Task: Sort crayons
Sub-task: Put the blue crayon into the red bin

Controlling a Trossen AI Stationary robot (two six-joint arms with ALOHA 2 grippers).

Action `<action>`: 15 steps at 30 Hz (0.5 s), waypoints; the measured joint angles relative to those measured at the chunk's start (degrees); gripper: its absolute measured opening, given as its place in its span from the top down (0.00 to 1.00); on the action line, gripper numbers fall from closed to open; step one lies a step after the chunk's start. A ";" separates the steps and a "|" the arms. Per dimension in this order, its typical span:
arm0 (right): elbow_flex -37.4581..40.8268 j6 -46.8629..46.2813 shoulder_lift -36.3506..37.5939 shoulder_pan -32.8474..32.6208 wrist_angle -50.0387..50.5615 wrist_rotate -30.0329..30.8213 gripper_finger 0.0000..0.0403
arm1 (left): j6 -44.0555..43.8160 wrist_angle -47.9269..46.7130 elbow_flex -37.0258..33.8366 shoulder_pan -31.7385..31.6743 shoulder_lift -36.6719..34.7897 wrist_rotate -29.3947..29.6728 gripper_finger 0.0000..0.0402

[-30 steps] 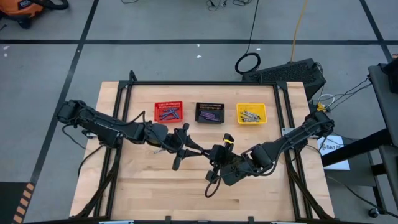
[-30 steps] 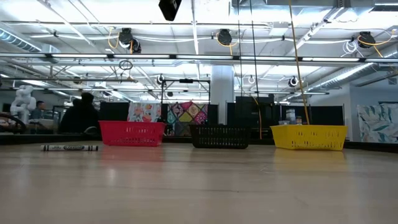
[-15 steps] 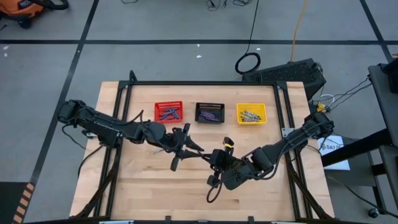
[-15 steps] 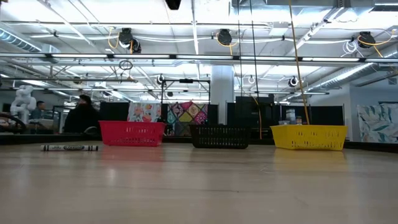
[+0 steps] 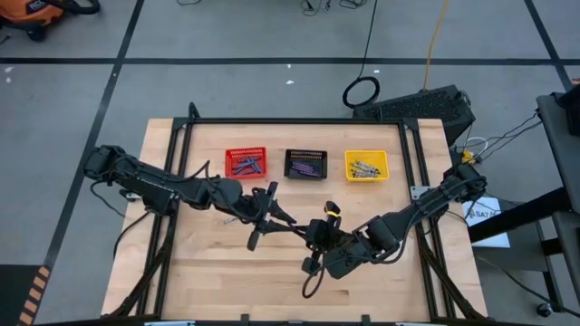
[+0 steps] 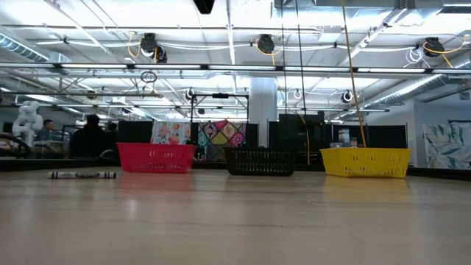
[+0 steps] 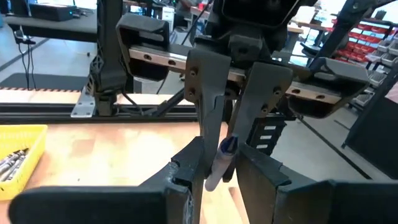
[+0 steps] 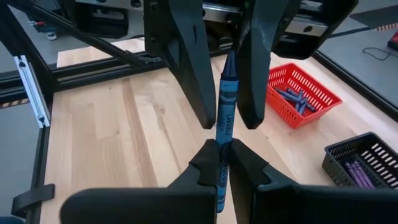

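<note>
Mid-surface, the two claws meet tip to tip. Right claw (image 8: 222,163) pinches a blue crayon (image 8: 224,106) upright — its upper end sits between the left claw's (image 7: 214,167) fingers, which look spread just wider than it. Red basket (image 5: 246,162), black basket (image 5: 305,164), yellow basket (image 5: 366,165) line the far edge. One grey crayon (image 6: 82,174) lies loose on the surface (image 5: 208,263).

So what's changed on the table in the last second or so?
Very little. The right gripper has drifted slightly toward the front edge, and both grippers remain together mid-table around one blue crayon. The left gripper has barely shifted. A person in the room behind moved a little. The three baskets and the loose crayon on the table stayed put.
</note>
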State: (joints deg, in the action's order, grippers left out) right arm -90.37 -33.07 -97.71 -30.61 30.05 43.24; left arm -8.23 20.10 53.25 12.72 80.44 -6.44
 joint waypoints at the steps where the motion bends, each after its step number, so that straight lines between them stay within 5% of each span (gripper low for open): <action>1: 0.00 0.20 0.00 0.00 -0.05 0.02 1.00 | 0.07 0.06 0.00 0.01 0.00 0.01 0.77; 8: 0.00 1.14 0.00 0.17 -0.47 0.14 1.00 | 3.23 -0.06 -0.02 0.01 0.00 0.52 0.79; 15: 0.02 3.83 0.02 0.24 -1.98 0.18 1.00 | 8.51 -0.29 -0.02 0.05 0.02 0.48 0.97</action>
State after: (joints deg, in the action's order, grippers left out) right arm -90.35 -29.24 -97.69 -30.37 28.07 43.42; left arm 0.28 19.81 53.23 12.78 80.47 -5.96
